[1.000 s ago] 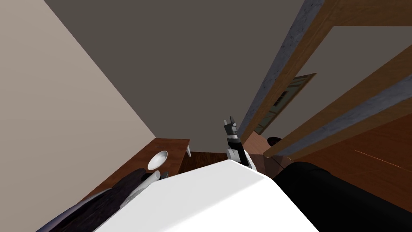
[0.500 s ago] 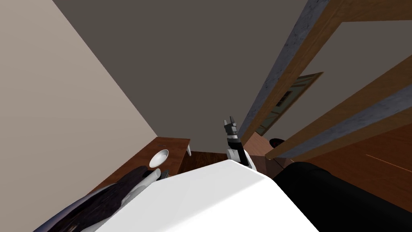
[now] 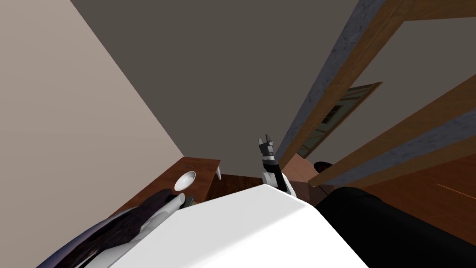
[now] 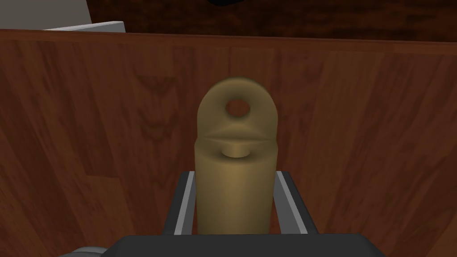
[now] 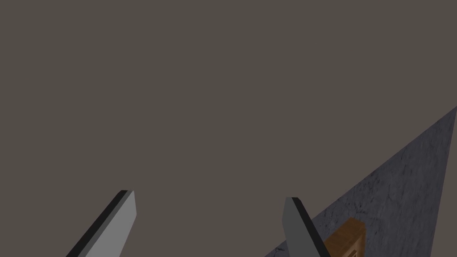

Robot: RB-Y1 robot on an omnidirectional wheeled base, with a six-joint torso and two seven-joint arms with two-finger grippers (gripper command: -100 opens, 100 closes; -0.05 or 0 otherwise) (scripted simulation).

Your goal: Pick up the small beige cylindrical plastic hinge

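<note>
- Hinge (image 4: 235, 178), a tan-beige cylinder, sits squarely between the left gripper (image 4: 235, 175) blades, and what a tidy hold!
- Both fingers (image 4: 186, 201) press its sides, clamped narrow around the barrel.
- Its rounded tab with the round hole points away from the gripper's dark body.
- Behind it spreads the reddish-brown wooden table (image 4: 89, 111); whether the hinge touches it, I cannot tell.
- A white bowl (image 3: 185, 180) rests on that table.
- Right gripper (image 3: 265, 139) is held up well apart from the table, blades spread wide and holding nothing.
</note>
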